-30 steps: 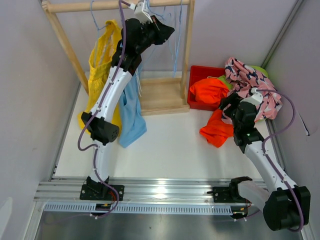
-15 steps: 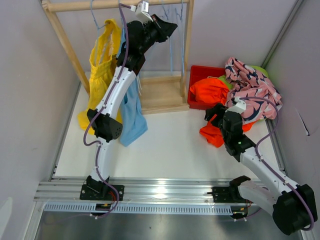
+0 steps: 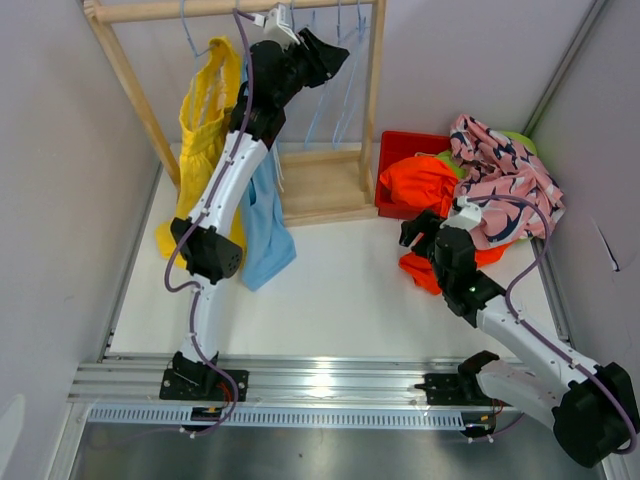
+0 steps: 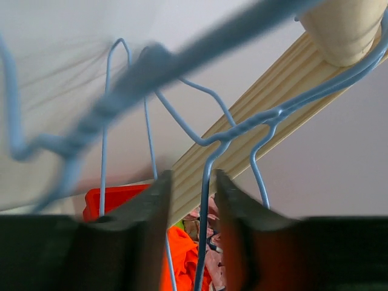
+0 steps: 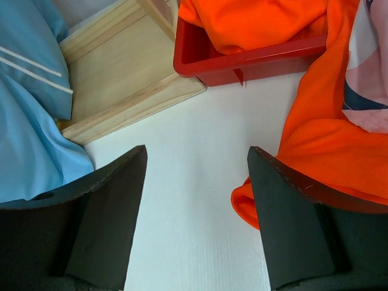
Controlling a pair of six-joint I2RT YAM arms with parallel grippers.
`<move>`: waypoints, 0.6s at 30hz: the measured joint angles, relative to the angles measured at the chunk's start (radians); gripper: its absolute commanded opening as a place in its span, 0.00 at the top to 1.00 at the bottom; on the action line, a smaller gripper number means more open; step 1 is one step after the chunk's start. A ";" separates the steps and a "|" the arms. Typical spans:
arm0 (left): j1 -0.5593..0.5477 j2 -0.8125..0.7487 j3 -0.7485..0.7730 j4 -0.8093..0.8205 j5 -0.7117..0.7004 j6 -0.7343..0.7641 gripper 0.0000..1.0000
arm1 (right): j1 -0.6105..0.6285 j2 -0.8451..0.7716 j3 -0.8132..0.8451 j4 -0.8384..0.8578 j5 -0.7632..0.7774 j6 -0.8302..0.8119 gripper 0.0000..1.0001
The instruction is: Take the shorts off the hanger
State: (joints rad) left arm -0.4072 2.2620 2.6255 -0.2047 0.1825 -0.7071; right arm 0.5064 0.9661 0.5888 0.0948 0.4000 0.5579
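Yellow shorts (image 3: 205, 120) and light blue shorts (image 3: 265, 225) hang on the wooden rack's left side. My left gripper (image 3: 330, 52) is up under the rack's bar among empty blue hangers (image 3: 340, 95). In the left wrist view it (image 4: 193, 182) is narrowly open, with a blue hanger wire (image 4: 206, 194) in the gap. My right gripper (image 3: 415, 228) is open and empty above the white table, beside orange shorts (image 3: 430, 268). In the right wrist view it (image 5: 197, 163) has the orange shorts (image 5: 315, 139) to its right and the light blue shorts (image 5: 24, 121) to its left.
A red bin (image 3: 400, 145) holds more orange fabric (image 3: 420, 180). Pink patterned shorts (image 3: 500, 175) and a bit of lime green (image 3: 520, 140) lie over its right side. The rack's wooden base (image 3: 320, 190) and right post (image 3: 373, 100) stand behind. Walls close both sides.
My right gripper has moved left and back, away from the pile of shorts, out over the white table. My left gripper has shifted slightly among the hangers, which have swung.
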 measured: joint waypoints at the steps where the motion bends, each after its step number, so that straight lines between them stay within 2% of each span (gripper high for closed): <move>1: 0.002 -0.005 -0.008 -0.002 0.001 0.002 0.47 | 0.004 0.001 0.000 0.000 0.004 0.000 0.26; 3: 0.006 -0.027 -0.034 -0.012 0.009 0.001 0.38 | 0.014 0.005 0.000 0.000 0.008 0.001 0.22; 7: 0.018 -0.108 -0.106 -0.043 0.051 0.000 0.32 | 0.045 0.012 0.012 -0.024 0.036 0.003 0.16; 10: 0.021 -0.224 -0.202 -0.050 0.098 0.009 0.24 | 0.065 0.012 0.032 -0.046 0.065 0.003 0.15; 12: 0.020 -0.320 -0.267 -0.054 0.129 0.017 0.14 | 0.072 0.010 0.045 -0.061 0.079 0.001 0.15; 13: 0.019 -0.366 -0.286 -0.060 0.145 0.026 0.12 | 0.073 0.005 0.048 -0.066 0.086 0.000 0.15; 17: 0.017 -0.526 -0.301 -0.106 0.187 0.074 0.01 | 0.074 -0.024 0.050 -0.089 0.103 -0.003 0.15; 18: 0.016 -0.565 -0.302 -0.125 0.185 0.100 0.01 | 0.074 -0.032 0.050 -0.095 0.108 -0.004 0.15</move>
State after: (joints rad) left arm -0.3908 1.6966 2.3238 -0.3294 0.3679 -0.6067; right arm 0.5808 0.9340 0.6392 0.0002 0.5083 0.5537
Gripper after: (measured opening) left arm 0.975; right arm 0.850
